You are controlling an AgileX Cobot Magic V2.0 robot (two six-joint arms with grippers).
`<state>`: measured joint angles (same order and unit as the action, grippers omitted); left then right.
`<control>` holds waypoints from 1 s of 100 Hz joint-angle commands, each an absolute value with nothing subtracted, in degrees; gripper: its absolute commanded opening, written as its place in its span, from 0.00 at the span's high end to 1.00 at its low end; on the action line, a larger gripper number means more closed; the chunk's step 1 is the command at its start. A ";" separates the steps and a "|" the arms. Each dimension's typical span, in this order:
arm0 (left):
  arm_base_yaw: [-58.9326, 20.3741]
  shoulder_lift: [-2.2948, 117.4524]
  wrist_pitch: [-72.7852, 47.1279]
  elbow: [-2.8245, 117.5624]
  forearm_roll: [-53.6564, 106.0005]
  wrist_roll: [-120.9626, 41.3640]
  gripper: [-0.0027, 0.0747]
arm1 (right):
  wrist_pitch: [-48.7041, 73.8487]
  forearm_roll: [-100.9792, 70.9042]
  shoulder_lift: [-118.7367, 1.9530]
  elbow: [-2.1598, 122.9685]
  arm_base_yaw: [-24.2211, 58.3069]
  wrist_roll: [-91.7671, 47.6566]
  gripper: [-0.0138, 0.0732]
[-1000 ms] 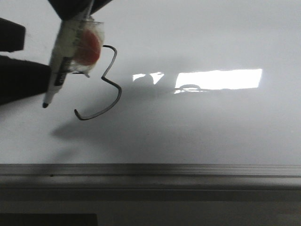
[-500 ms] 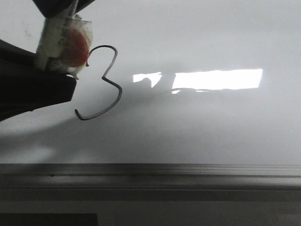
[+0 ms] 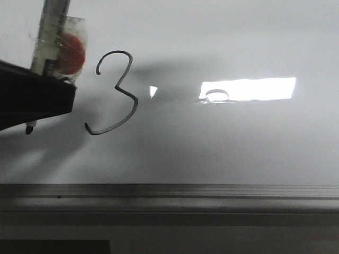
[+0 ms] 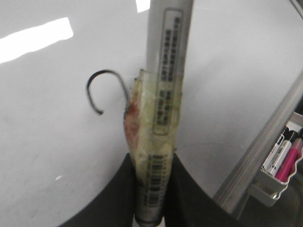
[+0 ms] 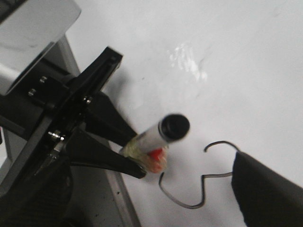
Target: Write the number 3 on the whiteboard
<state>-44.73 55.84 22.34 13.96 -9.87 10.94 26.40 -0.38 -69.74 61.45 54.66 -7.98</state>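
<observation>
The number 3 sits complete on the whiteboard, just beside and to the right of the left gripper, which is clamped on a marker whose long axis runs roughly upright, tip off the strokes.

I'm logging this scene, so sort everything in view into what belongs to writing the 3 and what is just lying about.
Job:
- large glossy white-grey whiteboard
- thin dark hand-drawn number 3
- grey taped marker
- left end effector, holding that marker

Lying about:
- pink and white spare markers in the tray beside the board
</observation>
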 commanded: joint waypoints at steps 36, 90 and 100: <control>-44.76 54.39 15.57 15.69 13.64 14.66 0.99 | 21.19 0.47 -61.80 62.89 51.37 -8.55 0.14; -44.76 53.44 16.23 15.69 15.56 14.32 0.42 | 21.44 0.47 -61.80 62.89 51.37 -8.17 0.14; -44.16 51.32 15.25 15.69 15.56 14.33 0.42 | 21.54 0.47 -61.80 62.89 51.37 -8.17 0.14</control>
<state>-45.05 52.70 14.43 14.44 13.73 14.31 25.64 0.00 -63.14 61.45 51.72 -7.98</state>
